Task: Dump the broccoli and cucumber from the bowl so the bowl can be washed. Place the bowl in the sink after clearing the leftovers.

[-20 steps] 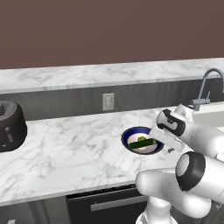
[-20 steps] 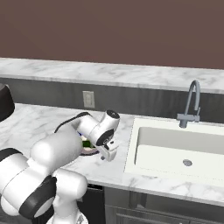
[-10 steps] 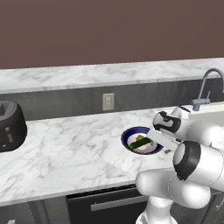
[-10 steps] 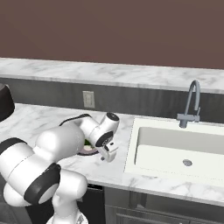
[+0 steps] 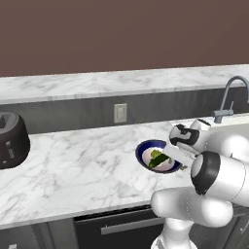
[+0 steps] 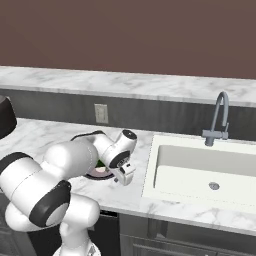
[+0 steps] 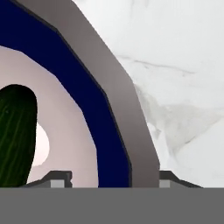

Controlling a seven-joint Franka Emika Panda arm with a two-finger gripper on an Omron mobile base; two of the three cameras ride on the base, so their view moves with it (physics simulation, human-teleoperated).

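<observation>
Between the claw (image 7: 105, 177) fingertips sits the bowl (image 7: 105, 127) rim, grip not yet clearly closed.

One bowl (image 5: 146, 154) holds one cucumber (image 5: 159, 162) and one broccoli floret (image 5: 155, 154). The surface (image 5: 78, 165) carries one toaster (image 5: 12, 140). There is one sink (image 6: 200, 170), one faucet (image 6: 219, 117) and one wall outlet (image 5: 120, 113).

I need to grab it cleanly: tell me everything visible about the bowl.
The bowl is shallow and round, grey outside, white inside with a dark blue band around the top, glossy like ceramic. It sits upright on the marble counter, left of the sink, holding the cucumber and broccoli. The pincer straddles its rim, one fingertip inside and one outside.
</observation>
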